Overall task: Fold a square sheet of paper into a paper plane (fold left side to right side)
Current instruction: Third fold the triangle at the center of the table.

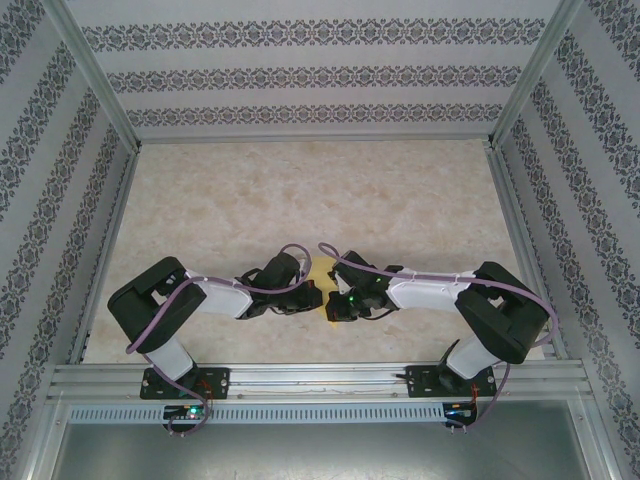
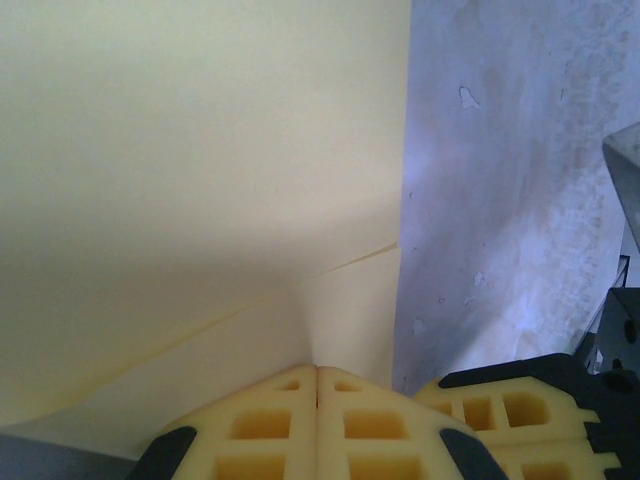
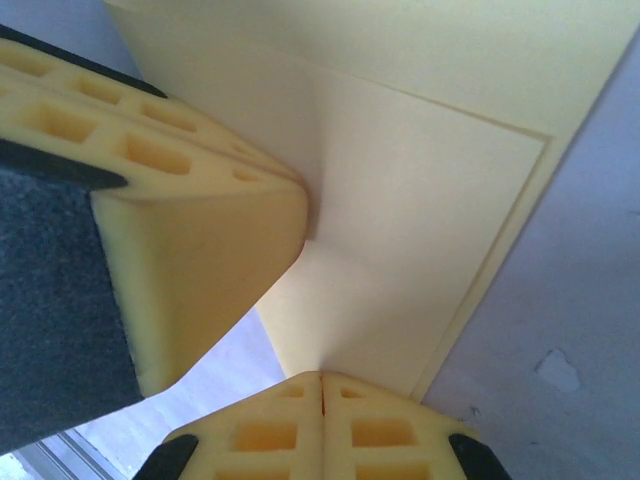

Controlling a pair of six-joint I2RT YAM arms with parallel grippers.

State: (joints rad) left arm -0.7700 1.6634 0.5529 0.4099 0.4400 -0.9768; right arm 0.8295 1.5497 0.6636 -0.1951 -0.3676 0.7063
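Observation:
The square sheet of paper is pale yellow and lies folded in layers on the table, between the two wrists. My left gripper is shut, its fingertips set down on the paper near its right edge. My right gripper is shut too, and its tips touch the paper at a shallow crease. The left gripper's fingers press the same crease just beyond. Whether either pair of jaws pinches the sheet cannot be told. Most of the paper is hidden under the wrists in the top view.
The beige table stretches bare behind the arms. Patterned walls with metal posts close in the left, back and right. A metal rail carrying both arm bases runs along the near edge.

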